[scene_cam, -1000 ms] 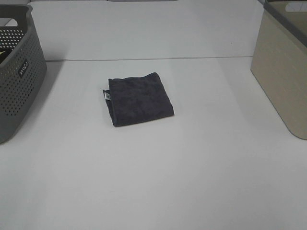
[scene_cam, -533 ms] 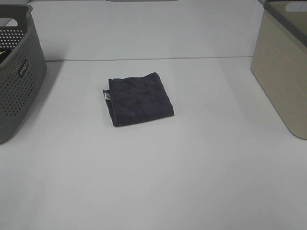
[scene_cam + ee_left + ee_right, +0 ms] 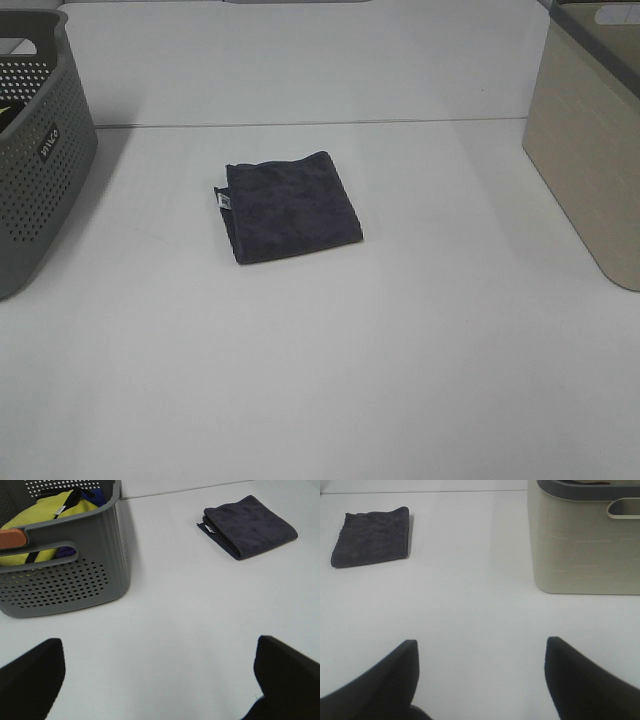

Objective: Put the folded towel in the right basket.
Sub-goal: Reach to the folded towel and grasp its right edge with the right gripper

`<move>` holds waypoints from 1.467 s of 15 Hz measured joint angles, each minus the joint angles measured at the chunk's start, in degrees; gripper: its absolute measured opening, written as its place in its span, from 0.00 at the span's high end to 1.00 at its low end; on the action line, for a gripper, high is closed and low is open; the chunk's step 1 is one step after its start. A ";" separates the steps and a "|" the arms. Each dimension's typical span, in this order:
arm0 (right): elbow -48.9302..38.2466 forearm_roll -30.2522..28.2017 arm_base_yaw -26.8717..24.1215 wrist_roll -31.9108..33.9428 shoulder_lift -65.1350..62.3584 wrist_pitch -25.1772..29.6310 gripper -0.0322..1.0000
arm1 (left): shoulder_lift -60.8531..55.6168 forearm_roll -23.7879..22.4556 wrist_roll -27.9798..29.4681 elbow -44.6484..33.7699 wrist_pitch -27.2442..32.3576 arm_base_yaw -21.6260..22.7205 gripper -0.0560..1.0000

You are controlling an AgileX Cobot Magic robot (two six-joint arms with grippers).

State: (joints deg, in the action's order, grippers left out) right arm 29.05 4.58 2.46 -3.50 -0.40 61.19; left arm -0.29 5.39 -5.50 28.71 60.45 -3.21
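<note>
The only writing we find is on a small dark label (image 3: 48, 141) on the side of the grey basket (image 3: 30, 200). Its white letters are too small for us to read. A little white tag (image 3: 224, 200) pokes out from the left edge of the folded towel (image 3: 291, 207), and we can read nothing on that either.

The towel lies flat on the white table (image 3: 330, 380), near the middle, between the two baskets and well apart from both. The right basket (image 3: 585, 150) stands at the right edge of the high view, and the towel is not in it. In the left wrist view we see the grey basket holding a yellow cloth (image 3: 45, 515), an orange piece (image 3: 12, 539) by the handle slot, and a bit of blue fabric (image 3: 92, 495).

The towel is dark grey with a soft, plush nap, folded into a rough square with its layers showing along one edge. The grey basket looks like plastic, its walls pierced by rows of small round holes. The right basket is beige with smooth walls, a faint pattern of embossed rectangles, a dark grey rim and a slot handle.

The left gripper (image 3: 160, 680) hangs over bare table beside the grey basket, its dark fingers (image 3: 30, 680) spread wide apart and holding nothing. The right gripper (image 3: 482, 680) is likewise spread, empty, with the right basket just ahead of it.
</note>
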 joint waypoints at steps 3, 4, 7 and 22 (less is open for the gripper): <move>0.00 0.00 0.00 0.00 0.00 0.00 0.31 | 0.00 0.00 0.00 0.00 0.00 0.00 0.02; 0.00 0.00 0.00 0.00 0.00 0.00 0.31 | 0.00 0.00 0.00 0.00 0.00 0.00 0.02; 0.00 0.00 0.00 0.00 0.00 0.00 0.31 | 0.00 0.00 0.00 0.00 0.00 0.00 0.02; 0.00 0.00 0.00 0.00 0.00 0.00 0.31 | 0.00 0.00 0.00 0.00 0.00 0.00 0.02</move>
State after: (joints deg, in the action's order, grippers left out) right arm 29.05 4.58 2.46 -3.50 -0.40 61.19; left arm -0.29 5.39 -5.50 28.71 60.45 -3.21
